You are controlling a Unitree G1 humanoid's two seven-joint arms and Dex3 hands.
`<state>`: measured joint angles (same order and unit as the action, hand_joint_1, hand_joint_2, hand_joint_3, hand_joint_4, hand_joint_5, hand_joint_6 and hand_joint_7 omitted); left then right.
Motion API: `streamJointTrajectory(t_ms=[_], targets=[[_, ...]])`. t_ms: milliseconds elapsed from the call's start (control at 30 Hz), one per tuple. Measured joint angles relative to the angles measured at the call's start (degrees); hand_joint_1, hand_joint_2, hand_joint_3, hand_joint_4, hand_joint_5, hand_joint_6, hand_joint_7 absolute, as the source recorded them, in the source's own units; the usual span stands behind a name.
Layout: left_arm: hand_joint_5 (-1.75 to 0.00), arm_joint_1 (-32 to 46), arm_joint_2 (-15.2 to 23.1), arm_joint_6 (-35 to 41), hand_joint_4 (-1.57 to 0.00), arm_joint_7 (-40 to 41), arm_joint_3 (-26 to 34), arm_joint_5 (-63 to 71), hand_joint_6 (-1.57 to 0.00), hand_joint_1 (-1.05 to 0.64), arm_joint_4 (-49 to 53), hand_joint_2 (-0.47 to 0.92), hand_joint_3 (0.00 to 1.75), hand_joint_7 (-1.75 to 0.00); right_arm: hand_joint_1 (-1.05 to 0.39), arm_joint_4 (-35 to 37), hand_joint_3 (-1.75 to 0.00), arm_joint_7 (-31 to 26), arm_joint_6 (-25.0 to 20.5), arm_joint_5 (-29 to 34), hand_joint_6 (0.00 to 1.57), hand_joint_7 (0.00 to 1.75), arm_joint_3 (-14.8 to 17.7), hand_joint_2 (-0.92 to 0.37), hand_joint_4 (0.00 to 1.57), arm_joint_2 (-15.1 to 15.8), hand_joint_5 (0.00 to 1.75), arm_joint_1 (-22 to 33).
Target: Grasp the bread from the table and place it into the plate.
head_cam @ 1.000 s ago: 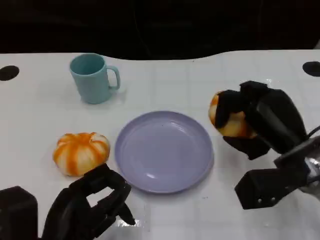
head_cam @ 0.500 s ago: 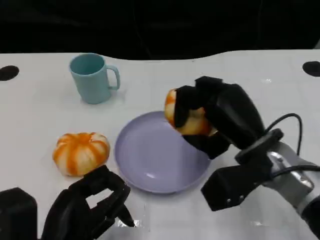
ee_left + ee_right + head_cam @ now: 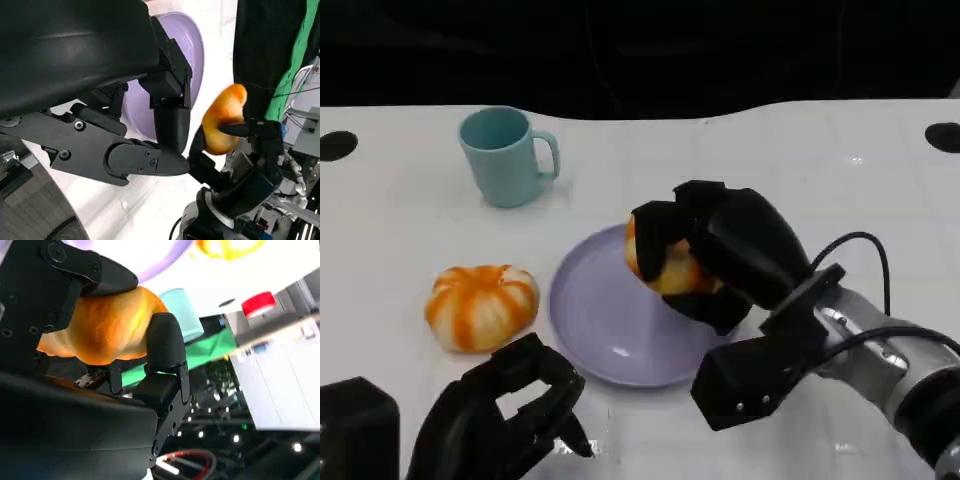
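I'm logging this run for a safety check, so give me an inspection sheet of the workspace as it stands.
Surface: white table, dark round marks at its far corners.
Job's things: bread held over the purple plate; contact with the plate cannot be told.
Clutter: teal mug upright behind the plate; orange-and-white striped pumpkin-like object beside it.
Hands: right hand grips the bread; left hand holds nothing, fingers closed.
Cables: black cable looping at the right wrist.
Surroundings: dark behind the table.
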<state>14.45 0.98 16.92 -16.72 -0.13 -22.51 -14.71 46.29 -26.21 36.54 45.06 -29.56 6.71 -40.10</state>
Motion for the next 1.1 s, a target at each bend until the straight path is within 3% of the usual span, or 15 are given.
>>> streamJointTrajectory(t_ms=[33, 67, 133, 167, 233, 333, 533, 867, 1100], targets=[[-1.75, 0.0, 0.0, 0.0, -0.72, 0.0, 0.0, 0.0, -0.68, -0.54, 0.0, 0.92, 0.31, -1.47, -0.17, 0.2, -1.13, 1.0, -0.1, 0.2, 0.93, 1.03, -0.4, -0.36, 0.91, 0.2, 1.60, -0.3], [-1.75, 0.1, -0.1, 0.0, -0.71, 0.0, -0.1, 0.0, -0.68, -0.54, -0.1, 0.92, 0.31, -1.47, -0.23, 0.3, -0.83, 2.1, -0.2, 0.2, 0.96, 0.77, -0.6, -0.46, 0.89, 0.4, 1.39, -0.5], [-1.75, 0.1, -0.2, 0.0, -0.71, 0.0, -0.1, 0.0, -0.68, -0.54, -0.3, 0.92, 0.31, -1.47, -0.30, 0.3, -0.42, 4.9, -0.6, 0.1, 1.00, 0.43, -0.7, -0.65, 0.85, 1.0, 1.14, -0.7], [-1.75, 0.1, -0.2, 0.0, -0.71, 0.0, -0.1, 0.0, -0.68, -0.54, -0.4, 0.92, 0.31, -1.47, -0.34, 0.2, -0.26, 6.6, -0.9, 0.0, 0.99, 0.27, -0.7, -0.73, 0.79, 1.3, 1.03, -0.7], [-1.75, 0.2, -0.3, 0.0, -0.71, 0.0, -0.1, 0.0, -0.69, -0.54, -0.4, 0.92, 0.31, -1.47, -0.46, -0.3, -0.12, 10.1, -1.9, -0.2, 0.83, 0.07, -0.7, -0.87, 0.65, 1.8, 0.63, -0.7], [-1.75, 0.2, -0.4, 0.0, -0.72, 0.0, -0.1, 0.0, -0.69, -0.55, -0.7, 0.92, 0.30, -1.46, -0.58, -2.2, -0.14, 15.8, -3.7, -0.2, 0.61, 0.01, -0.8, -0.92, 0.45, 3.1, 0.41, -0.6], [-1.75, 0.2, -0.4, 0.1, -0.72, 0.3, -0.1, 0.1, -0.71, -0.55, -0.9, 0.92, 0.30, -1.44, -0.70, -7.7, -0.21, 27.6, -6.7, -3.8, 0.35, 0.00, -0.5, -0.92, 0.22, 4.9, 0.26, 0.2], [-1.75, 0.1, -0.3, 0.1, -0.71, 0.7, -0.1, 0.2, -0.71, -0.54, -1.2, 0.92, 0.32, -1.44, -0.78, -17.6, -0.27, 41.1, -11.9, -11.6, 0.17, 0.00, 2.0, -0.92, 0.06, 6.9, 0.20, 3.8], [-1.75, 0.1, -0.3, 0.1, -0.72, 0.7, -0.1, 0.3, -0.72, -0.55, -1.2, 0.92, 0.31, -1.45, -0.79, -25.5, -0.28, 47.5, -15.2, -15.6, 0.16, 0.00, 4.1, -0.92, 0.08, 8.2, 0.22, 5.6]])
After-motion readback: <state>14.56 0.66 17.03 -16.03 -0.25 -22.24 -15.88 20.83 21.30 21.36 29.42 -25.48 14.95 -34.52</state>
